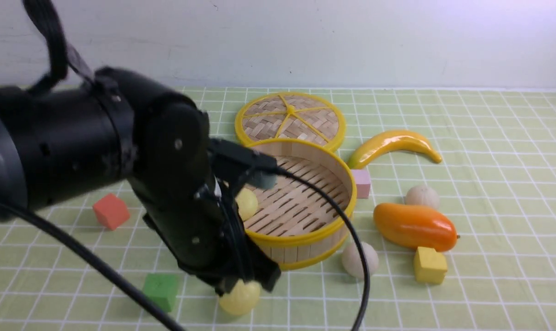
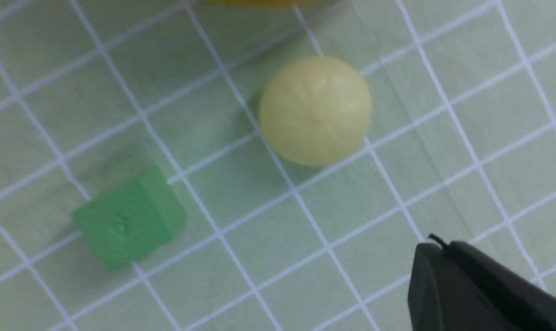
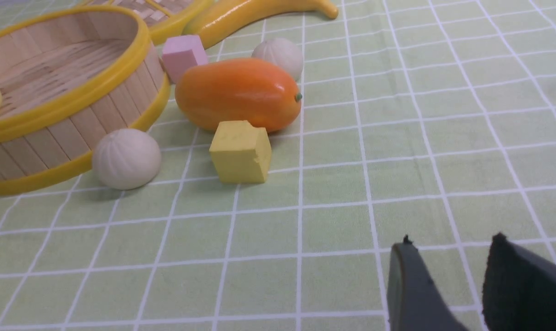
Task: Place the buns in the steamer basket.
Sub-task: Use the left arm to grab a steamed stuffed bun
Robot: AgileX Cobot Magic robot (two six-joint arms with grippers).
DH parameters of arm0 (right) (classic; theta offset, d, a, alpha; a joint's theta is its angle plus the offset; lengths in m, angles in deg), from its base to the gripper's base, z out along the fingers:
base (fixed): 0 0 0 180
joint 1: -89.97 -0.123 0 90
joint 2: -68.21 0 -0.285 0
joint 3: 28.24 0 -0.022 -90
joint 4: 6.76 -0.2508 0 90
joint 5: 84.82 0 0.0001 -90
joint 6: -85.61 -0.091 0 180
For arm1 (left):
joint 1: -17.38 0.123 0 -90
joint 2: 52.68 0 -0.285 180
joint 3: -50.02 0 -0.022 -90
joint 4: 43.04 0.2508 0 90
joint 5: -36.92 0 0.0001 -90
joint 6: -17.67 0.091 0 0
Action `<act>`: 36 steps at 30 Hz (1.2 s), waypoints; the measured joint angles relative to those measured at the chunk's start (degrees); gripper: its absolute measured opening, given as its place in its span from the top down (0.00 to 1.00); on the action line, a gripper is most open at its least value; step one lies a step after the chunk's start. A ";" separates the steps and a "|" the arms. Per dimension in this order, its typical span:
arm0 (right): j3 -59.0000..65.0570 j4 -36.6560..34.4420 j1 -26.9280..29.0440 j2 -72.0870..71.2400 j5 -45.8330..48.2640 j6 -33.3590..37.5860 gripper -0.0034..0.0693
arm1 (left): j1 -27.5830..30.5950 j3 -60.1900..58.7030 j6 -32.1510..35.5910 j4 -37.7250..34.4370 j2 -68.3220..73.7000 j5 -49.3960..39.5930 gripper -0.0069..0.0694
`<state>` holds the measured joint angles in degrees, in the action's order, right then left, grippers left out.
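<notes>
My left end effector (image 2: pixel 436 257) is pressed together and carries nothing. It hangs just beside a yellow bun (image 2: pixel 315 110) that lies free on the surface (image 2: pixel 397 193), in front of the steamer basket (image 1: pixel 305 236) and near a green cube (image 2: pixel 128 216). The right end effector (image 3: pixel 450 246) is spread with nothing between its fingers, well apart from everything. A second yellow bun (image 1: pixel 246 202) sits inside the basket against its left wall. One pleated bun (image 1: pixel 360 259) rests just beside the basket's front wall, toward the right. The other pleated bun (image 1: pixel 422 196) lies behind the mango (image 1: pixel 415 226).

What worries me is going down with the fingers together. I would likely nudge the yellow bun and send it rolling, perhaps toward the cube. It is round and smooth, so I judge an off-centre pinch could squirt it out sideways. The basket wall is close, and the arm's cable (image 1: pixel 365 299) hangs across the rim, so I think a low carry could clip either one.

The bun has no long axis to speak of. Faint creases meet near its middle in the left wrist view, so I take its crown to face up toward that camera. Any approach angle should serve.
</notes>
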<state>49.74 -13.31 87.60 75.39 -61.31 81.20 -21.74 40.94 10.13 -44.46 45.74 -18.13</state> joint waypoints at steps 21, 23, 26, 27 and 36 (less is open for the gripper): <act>0.00 0.00 0.00 0.00 0.00 0.00 0.62 | -0.19 -1.43 -5.19 8.97 8.82 13.16 0.56; 0.00 0.00 0.00 0.00 0.00 0.00 0.62 | -0.19 -1.43 -5.19 8.97 8.82 13.16 0.57; 0.00 0.00 0.00 0.00 0.00 0.00 0.62 | 0.44 -1.43 -4.30 8.49 8.82 13.28 0.58; 0.00 0.00 0.00 0.00 0.00 0.00 0.62 | 0.53 -1.43 -4.20 8.49 8.82 13.28 0.58; 0.00 0.00 0.00 0.00 0.00 0.00 0.62 | 3.85 -1.43 4.89 -2.41 8.82 13.28 0.58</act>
<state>49.74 -13.31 87.60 75.39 -61.31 81.20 -17.90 39.51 15.02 -46.87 54.56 -4.85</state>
